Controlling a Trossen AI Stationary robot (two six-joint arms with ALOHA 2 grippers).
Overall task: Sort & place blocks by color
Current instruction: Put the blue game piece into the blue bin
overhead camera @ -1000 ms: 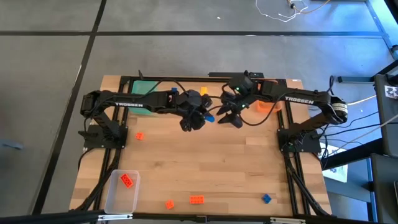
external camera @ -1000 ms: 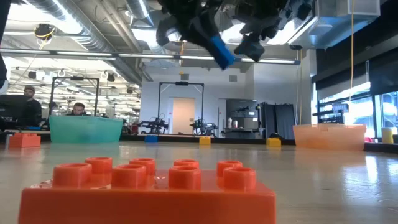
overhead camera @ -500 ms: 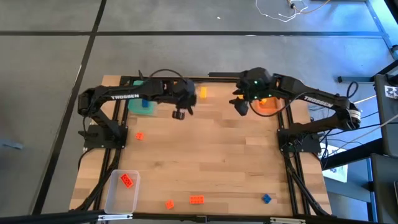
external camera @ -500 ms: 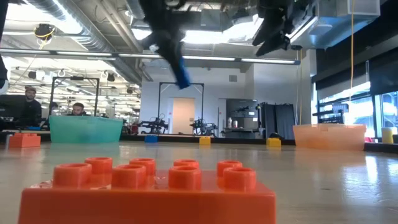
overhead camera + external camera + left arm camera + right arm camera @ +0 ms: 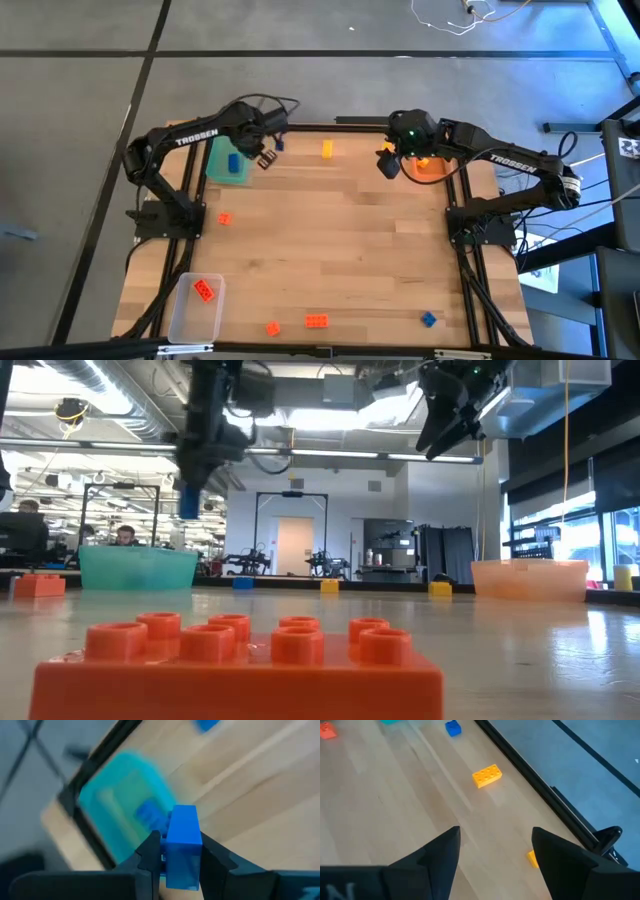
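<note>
My left gripper (image 5: 264, 157) hangs at the far left, beside the green tray (image 5: 224, 172), and is shut on a blue block (image 5: 182, 832). In the low view, that block (image 5: 188, 503) hangs high above the tray (image 5: 138, 568). Another blue block (image 5: 234, 163) lies inside the tray. My right gripper (image 5: 388, 165) stands open and holds nothing, high in the air next to the orange tray (image 5: 432, 168). A yellow block (image 5: 327, 149) and a blue block (image 5: 279, 145) lie flat on the table near the far edge. My left gripper pinches the blue block by two opposite sides (image 5: 169, 851) between its two fingers (image 5: 151, 851). The fingers slant steeply down, and the block's end sticks out past their tips. The block is lifted clear, close to the green tray's edge.
A clear tray (image 5: 190, 322) at the near left holds a red block (image 5: 204, 290). Loose on the table lie a red block (image 5: 224, 218), two orange ones (image 5: 316, 320) (image 5: 272, 328) and a blue one (image 5: 428, 319). In the low view, a red block (image 5: 240, 660) fills the foreground.
My left gripper has carried the blue block from the table's far middle toward the left edge, up to the green tray, rolling its wrist on the way. My right gripper has drawn back toward the orange tray and risen a little, staying open.
</note>
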